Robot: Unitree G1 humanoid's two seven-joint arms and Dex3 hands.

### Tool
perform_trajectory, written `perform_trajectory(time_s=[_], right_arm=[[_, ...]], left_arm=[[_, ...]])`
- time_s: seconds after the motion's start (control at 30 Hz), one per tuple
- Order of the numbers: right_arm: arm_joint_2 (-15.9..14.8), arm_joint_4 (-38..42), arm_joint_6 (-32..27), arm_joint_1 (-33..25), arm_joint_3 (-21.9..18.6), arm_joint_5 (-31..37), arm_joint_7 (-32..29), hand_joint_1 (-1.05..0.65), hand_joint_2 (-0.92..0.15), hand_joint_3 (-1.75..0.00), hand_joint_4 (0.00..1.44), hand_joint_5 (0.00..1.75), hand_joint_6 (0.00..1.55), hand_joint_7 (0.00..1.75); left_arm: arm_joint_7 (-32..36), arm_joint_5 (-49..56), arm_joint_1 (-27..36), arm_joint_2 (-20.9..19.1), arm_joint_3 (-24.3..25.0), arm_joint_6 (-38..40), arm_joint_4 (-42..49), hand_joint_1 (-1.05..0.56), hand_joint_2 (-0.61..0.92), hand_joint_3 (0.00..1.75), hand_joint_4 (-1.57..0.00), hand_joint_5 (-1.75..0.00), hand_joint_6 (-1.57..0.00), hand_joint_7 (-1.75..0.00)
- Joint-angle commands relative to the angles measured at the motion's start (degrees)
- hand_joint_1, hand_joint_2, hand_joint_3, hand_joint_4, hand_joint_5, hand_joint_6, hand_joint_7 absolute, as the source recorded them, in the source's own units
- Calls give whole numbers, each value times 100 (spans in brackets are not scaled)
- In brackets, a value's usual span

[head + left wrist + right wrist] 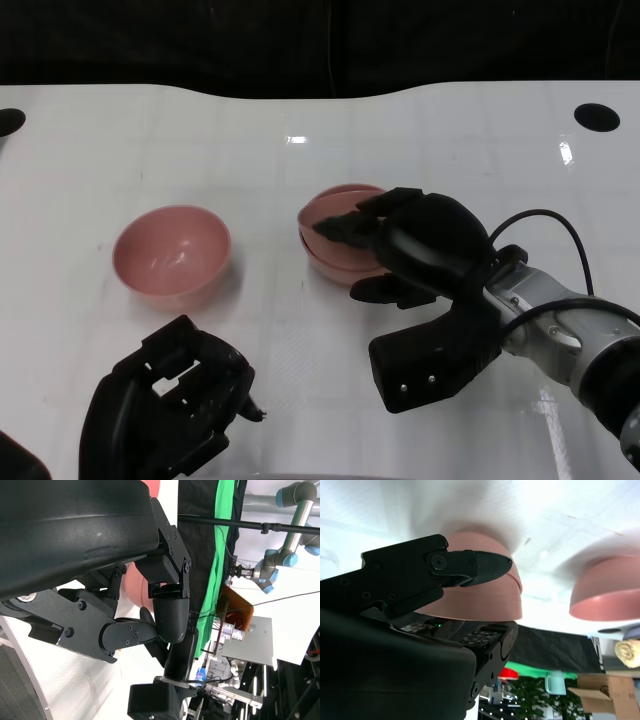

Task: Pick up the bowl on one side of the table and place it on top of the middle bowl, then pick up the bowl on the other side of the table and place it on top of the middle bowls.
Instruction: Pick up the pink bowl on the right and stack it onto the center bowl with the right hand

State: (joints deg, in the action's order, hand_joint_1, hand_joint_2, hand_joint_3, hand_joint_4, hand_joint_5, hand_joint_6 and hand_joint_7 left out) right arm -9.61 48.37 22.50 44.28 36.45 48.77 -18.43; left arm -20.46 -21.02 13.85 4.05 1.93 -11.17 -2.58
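Pink plastic is what the task's things are made of: two nested bowls (340, 240) are seen at the middle of the tabletop (300, 130), one seated inside the other, both mouths turned upward. Being round, the stack has no long axis across the tabletop; its only axis runs straight up through both bowls. The rim of the upper bowl is seen slightly above and offset from the rim of the lower one.

The right hand (400, 245) is placed on the stack's near right side, with a finger (345, 228) laid over the upper bowl's rim and reaching into its hollow. In the right wrist view the same finger (470, 566) is seen lying against the bowl's outer wall (490, 600), with another part of the hand below the rim, so the upper bowl appears to be straddled at its edge by the open fingers.

A single pink bowl (172, 253) is stood upright, well apart from the stack, on the robot's left side of the tabletop; it is also shown in the right wrist view (607, 590).

The left hand (165, 405) is held low near the front edge, beside no bowl, with nothing in it and its fingers closed.

A dark round hole (597, 117) is seen at the far right corner of the white tabletop.
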Motion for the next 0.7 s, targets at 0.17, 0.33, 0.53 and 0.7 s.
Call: perform_trajectory(time_s=[0.17,0.33,0.53,0.7], right_arm=[[-493,-1334,-69,-643,-350,-247,378,-73,-92,-45,30,6,35,1],[-671,-2107,-122,-1219,-641,-366,382,-71,-92,-41,29,7,34,0],[-901,-2953,110,-2031,-1038,-657,377,-66,-92,-39,27,7,28,0],[-1046,-3474,504,-2706,-1357,-1091,453,-64,-92,-39,31,11,30,1]], left_arm=[[23,17,-56,-34,48,-62,64,-19,83,52,-78,-153,-80,-116],[3,19,-71,-33,47,-80,96,-19,82,55,-78,-154,-80,-118],[-6,7,-109,-19,70,-126,167,-19,79,59,-79,-154,-80,-120],[68,-1,-109,14,91,-64,133,-18,79,56,-82,-152,-83,-114]])
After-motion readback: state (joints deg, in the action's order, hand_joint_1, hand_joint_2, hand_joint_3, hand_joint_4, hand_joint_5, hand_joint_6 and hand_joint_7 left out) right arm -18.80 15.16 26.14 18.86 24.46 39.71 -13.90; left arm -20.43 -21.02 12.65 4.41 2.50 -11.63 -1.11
